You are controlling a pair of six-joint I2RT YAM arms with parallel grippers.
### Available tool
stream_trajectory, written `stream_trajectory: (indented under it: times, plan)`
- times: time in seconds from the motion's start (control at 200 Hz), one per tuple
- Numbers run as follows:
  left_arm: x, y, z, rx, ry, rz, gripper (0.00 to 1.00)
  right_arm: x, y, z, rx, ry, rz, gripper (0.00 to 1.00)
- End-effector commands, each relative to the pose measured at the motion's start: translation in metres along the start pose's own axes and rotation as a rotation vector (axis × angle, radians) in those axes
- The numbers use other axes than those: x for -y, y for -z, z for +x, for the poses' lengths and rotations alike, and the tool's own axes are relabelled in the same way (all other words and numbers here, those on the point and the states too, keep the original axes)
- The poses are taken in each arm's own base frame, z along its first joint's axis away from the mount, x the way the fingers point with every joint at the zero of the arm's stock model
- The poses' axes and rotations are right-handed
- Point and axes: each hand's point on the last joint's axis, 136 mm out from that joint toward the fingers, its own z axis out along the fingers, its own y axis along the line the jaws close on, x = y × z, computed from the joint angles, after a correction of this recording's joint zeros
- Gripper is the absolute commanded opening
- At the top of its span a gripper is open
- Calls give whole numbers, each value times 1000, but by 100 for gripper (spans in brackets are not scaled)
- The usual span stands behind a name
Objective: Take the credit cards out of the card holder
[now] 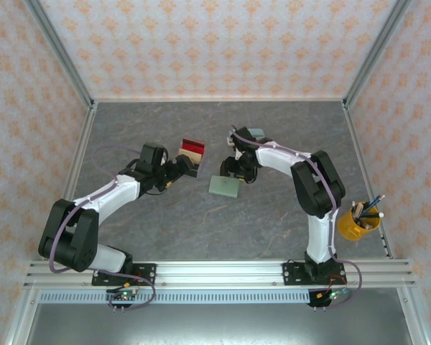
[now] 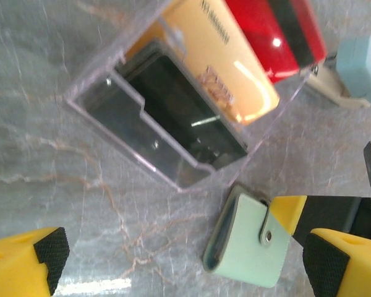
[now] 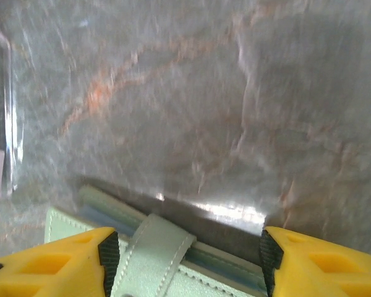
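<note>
Counter (image 1: 165, 223): grey marbled stone, walled on three sides in peach patterned paper.

1. Nearest, right edge: yellow cup (image 1: 358, 223) of pens. Not wanted.

2. Mid-counter: holder (image 1: 224, 186), sage green, lying flat and folded shut, with its strap (image 2: 267, 230) snapped across the open edge. I judge it light, thin and soft. It is likely to flex under a pinch and to slide on the smooth stone if nudged, and nothing about it looks fragile. Best hold, to my mind, is to pin one panel down or pinch across the two long edges while the other hand lifts the strap. Layered edges show along its side, but I cannot tell whether anything is tucked inside.

3. My right hand (image 3: 185, 257): fingers partly spread, astride the holder with the strap between them. I cannot tell whether the pads press on it. Nothing is lifted.

4. My left hand (image 2: 185, 266): spread to its widest and holding nothing, it hovers near the holder and the box beyond.

5. Beyond the holder: clear box (image 2: 111, 111) carrying a red case (image 2: 278, 31), a tan case (image 2: 229, 68) and a dark grey case (image 2: 179, 111), all overlapping. I take them for stiff, slick and thin, best taken by the edges.

6. Farthest: teal case (image 2: 360, 65) with a pale edge, near the box.
</note>
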Motion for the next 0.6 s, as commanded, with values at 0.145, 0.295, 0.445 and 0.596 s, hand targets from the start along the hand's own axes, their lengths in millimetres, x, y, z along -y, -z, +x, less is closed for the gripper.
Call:
stream_trajectory:
  times: [0.145,0.295,0.445,0.596]
  plan:
    - [1,-11,44,-168,19,59,98,-40,10,61,-78,-92,-174,59]
    - [2,-18,60,-209,58,97,88,-32,23,53,9,-75,-126,52]
    - [6,-25,73,-259,73,100,73,-21,22,51,13,-34,-50,48]
    - [3,-33,80,-284,110,100,61,-22,16,59,-35,-7,-64,41]
